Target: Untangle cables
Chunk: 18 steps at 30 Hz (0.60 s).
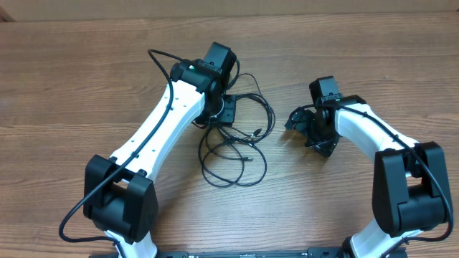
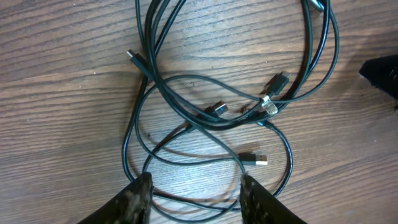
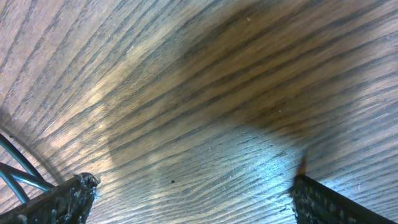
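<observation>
- You are viewing the left gripper (image 2: 194, 186) with its jaws standing apart. It is clamping nothing, and its two fingers are framing the near edge of the cables (image 2: 211, 112).
- One thin loop of the tangle is running across the gap between those fingers, lying on the table (image 2: 56, 130). It is not touching either finger.
- Past the fingertips, the cables are lying as several black loops, overlapping and crossing at the middle of the tangle.
- Small plug ends are showing within the tangle: a silver-tipped plug (image 2: 254, 158) on its near side, a dark plug (image 2: 133, 56) at its far left, and a light connector (image 2: 268, 106) towards its right.
- In the overhead view, the left gripper is hovering over the far part of the tangle, and the left arm (image 1: 161, 125) is reaching in from the tangle's near left.
- You are viewing the right gripper (image 1: 295, 118) with its jaws spread wide and bare wood lying between them.
- The right gripper is sitting just to the right of the tangle, apart from it. A short stretch of cable is showing at the left edge of the right wrist view.
- The right arm (image 1: 373, 136) is bending away to the tangle's right.
</observation>
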Motion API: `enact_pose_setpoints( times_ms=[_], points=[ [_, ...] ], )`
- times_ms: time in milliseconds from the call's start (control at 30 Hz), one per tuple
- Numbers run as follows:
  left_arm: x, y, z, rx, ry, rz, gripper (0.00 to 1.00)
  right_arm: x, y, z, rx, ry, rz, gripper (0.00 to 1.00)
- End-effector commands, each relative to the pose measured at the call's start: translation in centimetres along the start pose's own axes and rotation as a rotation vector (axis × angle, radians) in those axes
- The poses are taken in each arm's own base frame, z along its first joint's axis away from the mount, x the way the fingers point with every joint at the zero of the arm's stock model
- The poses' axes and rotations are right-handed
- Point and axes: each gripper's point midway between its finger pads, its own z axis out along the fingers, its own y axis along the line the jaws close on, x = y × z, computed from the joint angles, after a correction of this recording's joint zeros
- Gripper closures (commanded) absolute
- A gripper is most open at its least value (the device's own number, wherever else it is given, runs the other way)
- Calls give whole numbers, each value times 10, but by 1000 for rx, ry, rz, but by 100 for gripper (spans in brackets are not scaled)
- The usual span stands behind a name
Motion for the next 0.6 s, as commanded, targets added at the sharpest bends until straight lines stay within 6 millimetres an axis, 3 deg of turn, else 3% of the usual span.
enact_pose_setpoints(
  times_ms=[0, 100, 200, 300, 567],
  points=[
    [10, -7, 14, 7, 25, -48, 52, -1, -2, 3, 10, -5, 0, 0],
    [14, -9, 28, 10, 22, -84, 53, -2, -4, 3, 17, -12, 1, 0],
    [13, -12, 43, 25, -4, -105, 56, -11, -16, 2, 82, -66, 4, 0],
    [7, -14, 51, 43, -40, -101, 52, -18, -28, 0, 114, -78, 34, 0],
    [7, -13, 70, 60, -69, -123, 51, -47, -86, -8, 185, -82, 211, 0]
  ],
)
